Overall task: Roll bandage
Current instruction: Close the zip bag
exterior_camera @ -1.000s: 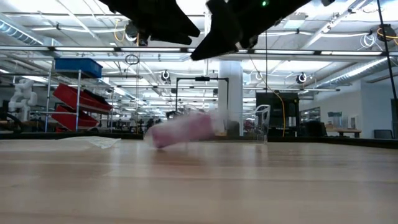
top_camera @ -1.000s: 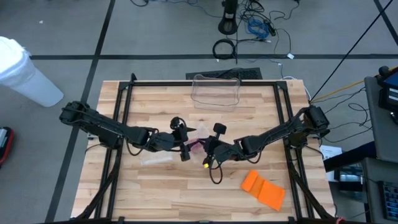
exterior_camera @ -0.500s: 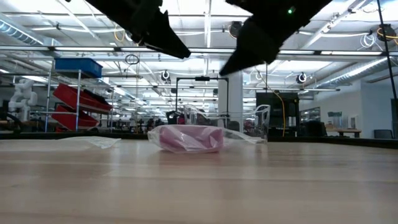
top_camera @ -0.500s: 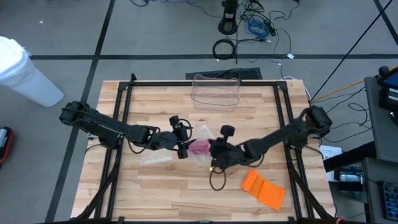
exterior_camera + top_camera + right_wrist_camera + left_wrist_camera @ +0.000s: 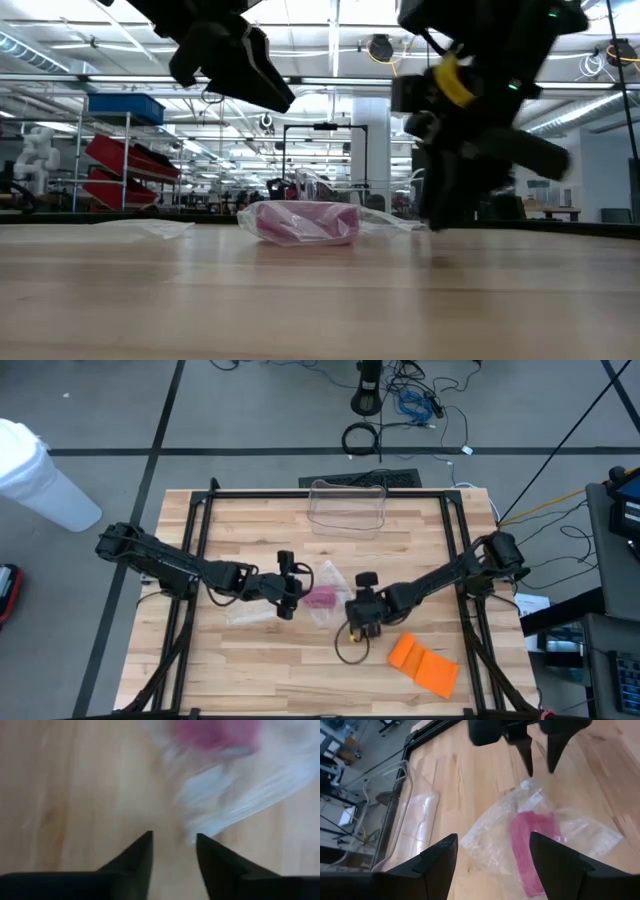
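Pink bandage (image 5: 322,598), still sealed in its clear plastic bag (image 5: 496,832), lies flat on the wooden worktop (image 5: 260,670) near the centre of the high view, where we see both arms reaching in toward it. We find the left gripper (image 5: 287,593) just left of the bag, its jaws spread wide and holding nothing; in its own wrist view the bag sits between the two dark fingers (image 5: 436,863). The right gripper (image 5: 362,612) hangs at the bag's lower right, jaws parted and empty, tips pointing down beside the plastic edge. An orange folded cloth (image 5: 423,664) lies toward the lower right of the frame, well apart. A clear plastic bin (image 5: 347,508) stands at the worktop's upper edge, and a second clear wrapper (image 5: 250,615) rests below the left arm.
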You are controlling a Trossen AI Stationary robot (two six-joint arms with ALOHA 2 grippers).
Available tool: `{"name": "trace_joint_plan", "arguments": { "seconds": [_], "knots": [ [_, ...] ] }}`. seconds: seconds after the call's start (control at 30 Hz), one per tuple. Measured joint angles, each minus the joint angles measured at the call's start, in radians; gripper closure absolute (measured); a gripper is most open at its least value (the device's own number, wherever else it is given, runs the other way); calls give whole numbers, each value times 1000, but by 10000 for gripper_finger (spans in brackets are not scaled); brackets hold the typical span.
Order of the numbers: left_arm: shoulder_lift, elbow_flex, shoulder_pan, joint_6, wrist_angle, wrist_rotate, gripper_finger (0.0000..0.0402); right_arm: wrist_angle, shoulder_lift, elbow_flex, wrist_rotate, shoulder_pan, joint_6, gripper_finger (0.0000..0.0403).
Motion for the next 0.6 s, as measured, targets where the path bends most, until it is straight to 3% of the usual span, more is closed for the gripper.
{"name": "trace_joint_plan", "arguments": {
  "seconds": [0.1, 0.27, 0.4, 0.5, 0.6],
  "knots": [
    [0, 0, -2, 25, -3, 0, 149, 6, 28, 0, 36, 38, 20, 208],
    [0, 0, -10, 26, -22, 14, 149, 48, 123, 5, 319, 93, 7, 152],
    [0, 0, -10, 21, -69, 17, 149, 62, 204, 8, 487, 121, -27, 154],
    [0, 0, -10, 21, -73, -14, 149, 64, 222, 9, 561, 131, -54, 170],
    [0, 0, -10, 22, -73, -28, 149, 61, 221, 8, 569, 117, -66, 195]
  ]
}}
